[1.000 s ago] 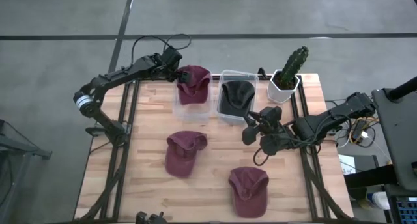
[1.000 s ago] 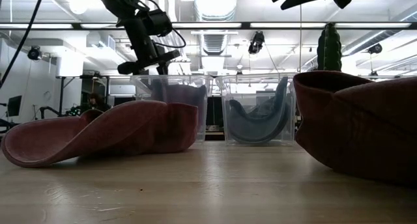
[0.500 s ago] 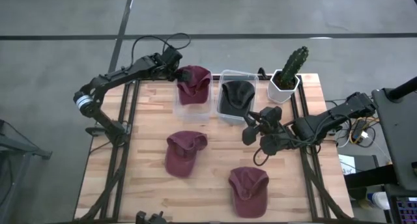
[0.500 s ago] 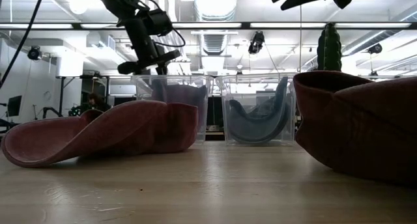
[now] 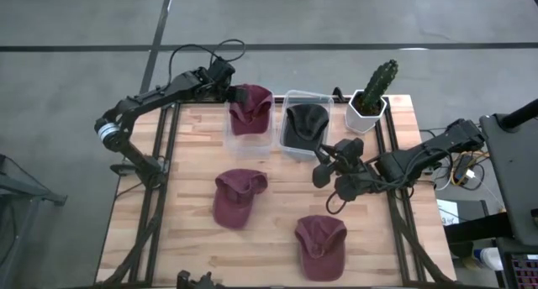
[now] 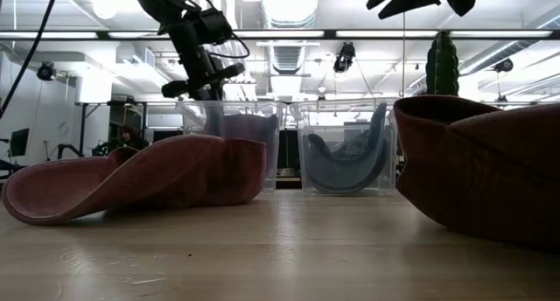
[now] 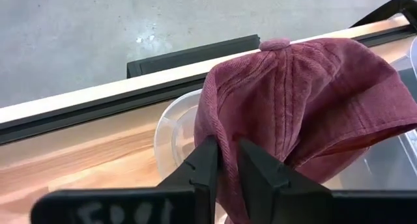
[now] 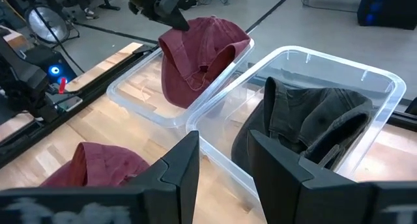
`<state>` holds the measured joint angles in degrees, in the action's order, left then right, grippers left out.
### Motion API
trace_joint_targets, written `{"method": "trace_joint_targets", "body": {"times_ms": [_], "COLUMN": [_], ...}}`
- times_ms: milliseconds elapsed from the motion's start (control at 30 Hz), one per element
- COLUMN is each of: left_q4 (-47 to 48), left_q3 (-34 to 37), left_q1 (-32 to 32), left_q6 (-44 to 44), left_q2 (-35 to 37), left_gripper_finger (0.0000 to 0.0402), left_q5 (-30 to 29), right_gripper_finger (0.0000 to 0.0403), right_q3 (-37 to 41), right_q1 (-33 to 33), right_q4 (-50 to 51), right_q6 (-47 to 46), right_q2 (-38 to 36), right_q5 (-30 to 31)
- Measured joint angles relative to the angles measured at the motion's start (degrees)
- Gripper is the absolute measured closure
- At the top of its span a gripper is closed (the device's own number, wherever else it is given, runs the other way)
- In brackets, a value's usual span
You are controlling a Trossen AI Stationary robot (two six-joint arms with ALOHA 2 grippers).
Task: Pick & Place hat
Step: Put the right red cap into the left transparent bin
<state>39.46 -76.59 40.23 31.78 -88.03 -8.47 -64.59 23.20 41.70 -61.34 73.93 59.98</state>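
Observation:
A maroon hat (image 5: 250, 108) stands in the left clear bin (image 5: 247, 145) at the table's far side, leaning against the bin's far end; its crown (image 7: 306, 87) fills the left wrist view. My left gripper (image 5: 229, 93) is at the hat's far left side, shut on its cloth. A dark hat (image 5: 304, 123) lies in the right clear bin (image 5: 292, 95). My right gripper (image 5: 321, 168) hovers open just near of that bin, with nothing between its fingers (image 8: 186, 155). My left gripper pinches a raised fold at the side of the maroon hat's crown (image 7: 223, 142) between its two fingers. The fingers slant down from the table's far left. The hat stays in the bin, its top button (image 7: 274, 44) turned away from the gripper.
Two more maroon hats lie on the wooden table, one at mid left (image 5: 237, 197) and one near the front (image 5: 321, 245). A potted cactus (image 5: 374, 89) stands at the far right corner beside the bins.
My left gripper has shut on the maroon hat's crown while the arm stayed in place. The hat has not left the bin.

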Motion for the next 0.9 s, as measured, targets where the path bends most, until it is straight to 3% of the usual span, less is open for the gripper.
{"method": "trace_joint_targets", "body": {"times_ms": [333,900], "left_q4": [0.02,0.04], "left_q3": [0.02,0.01], "left_q1": [-0.04,-0.04], "left_q6": [-0.81,-4.44], "left_q2": [0.00,0.00], "left_gripper_finger": [0.0350,0.0345], "left_q5": [4.10,3.30], "right_gripper_finger": [0.0280,0.0280], "right_q3": [0.49,0.47], "right_q1": [0.00,0.00], "right_q4": [0.02,-0.03], "right_q6": [-0.13,-0.15], "right_q2": [0.00,-0.03], "right_q5": [-0.02,-0.02]}}
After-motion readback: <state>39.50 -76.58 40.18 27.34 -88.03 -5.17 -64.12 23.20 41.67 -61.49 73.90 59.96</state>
